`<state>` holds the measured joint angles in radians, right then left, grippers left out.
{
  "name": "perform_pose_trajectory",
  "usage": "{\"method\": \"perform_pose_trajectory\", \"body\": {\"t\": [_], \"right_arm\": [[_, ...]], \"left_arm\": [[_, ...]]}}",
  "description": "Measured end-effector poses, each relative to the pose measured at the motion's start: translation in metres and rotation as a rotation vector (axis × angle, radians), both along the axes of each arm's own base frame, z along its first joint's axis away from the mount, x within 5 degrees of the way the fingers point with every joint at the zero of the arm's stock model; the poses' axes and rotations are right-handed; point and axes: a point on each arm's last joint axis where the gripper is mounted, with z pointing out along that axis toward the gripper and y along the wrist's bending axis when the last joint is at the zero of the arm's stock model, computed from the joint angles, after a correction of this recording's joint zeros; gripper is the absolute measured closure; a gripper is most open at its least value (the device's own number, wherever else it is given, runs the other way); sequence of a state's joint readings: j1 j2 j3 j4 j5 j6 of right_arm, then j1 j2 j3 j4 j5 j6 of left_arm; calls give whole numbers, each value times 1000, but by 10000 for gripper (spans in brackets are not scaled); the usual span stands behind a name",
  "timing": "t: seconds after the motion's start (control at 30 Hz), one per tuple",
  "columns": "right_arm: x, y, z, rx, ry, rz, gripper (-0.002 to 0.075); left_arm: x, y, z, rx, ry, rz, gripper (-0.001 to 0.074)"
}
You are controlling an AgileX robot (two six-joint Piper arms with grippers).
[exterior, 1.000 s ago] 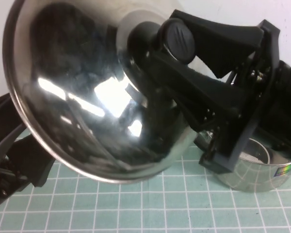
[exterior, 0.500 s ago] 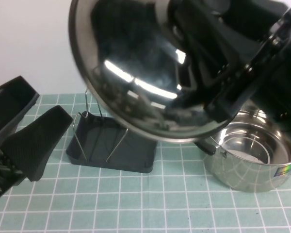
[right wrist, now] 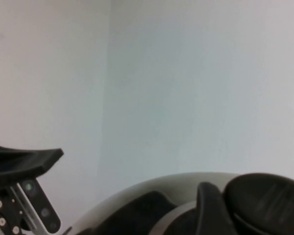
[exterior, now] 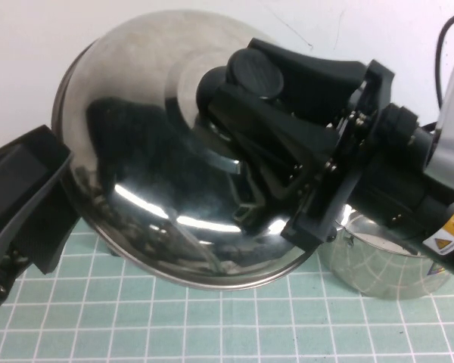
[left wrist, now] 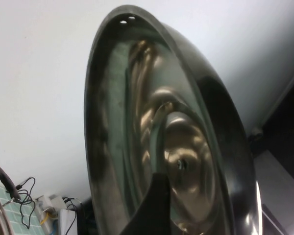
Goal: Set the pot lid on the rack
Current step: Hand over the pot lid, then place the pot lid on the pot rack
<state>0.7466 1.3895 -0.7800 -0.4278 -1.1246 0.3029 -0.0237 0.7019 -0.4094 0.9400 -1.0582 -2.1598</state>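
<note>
Right gripper [exterior: 238, 83] has its jaws closed on the black knob [exterior: 253, 74] of the pot lid [exterior: 147, 189], holding it up in the air, tilted, dome toward the high camera. Lid fills the middle of the high view, above the grid mat [exterior: 212, 325]. Left wrist view shows the lid's hollow underside [left wrist: 157, 147], so it hangs close in front of that arm.

Left gripper [exterior: 19, 204] sits low at the left edge, just beside the lid's rim; its jaws are open.

Pot [exterior: 386, 261] stands on the mat at right, behind the right arm, lid off.

Progress, as we judge it: lid is lifted and carried, not placed. We can't see the rack now; the lid probably hides it. Left to do: lower the lid edge-on between the rack's wires, then release.
</note>
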Motion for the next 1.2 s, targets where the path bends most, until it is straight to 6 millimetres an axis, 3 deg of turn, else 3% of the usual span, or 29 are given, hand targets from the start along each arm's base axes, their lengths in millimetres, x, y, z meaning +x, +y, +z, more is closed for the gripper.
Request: {"method": "perform_pose_trajectory", "body": {"t": [0.23,0.33,0.4,0.57,0.63,0.93,1.07,1.2], "right_arm": [[6,19,-4,-31,-13,47,371],[9,24,-2,-41,-40,63,371],[9,26,0,-42,-52,71,371],[8,26,0,-40,-60,81,371],[8,27,-1,-45,-46,83,370],[9,28,-2,-36,-12,105,352],[9,27,2,15,38,136,188],[12,25,4,62,85,124,95]], "left_arm": [[0,0,0,7,0,4,46],[0,0,-1,5,8,1,95],[0,0,-1,4,10,0,178],[0,0,-1,5,16,-1,524],[-1,0,0,-4,-4,-11,613],[-3,-1,2,-7,-31,-25,638],[-1,-2,-2,34,-11,-7,700],[0,-2,5,44,-33,-4,704]]}}
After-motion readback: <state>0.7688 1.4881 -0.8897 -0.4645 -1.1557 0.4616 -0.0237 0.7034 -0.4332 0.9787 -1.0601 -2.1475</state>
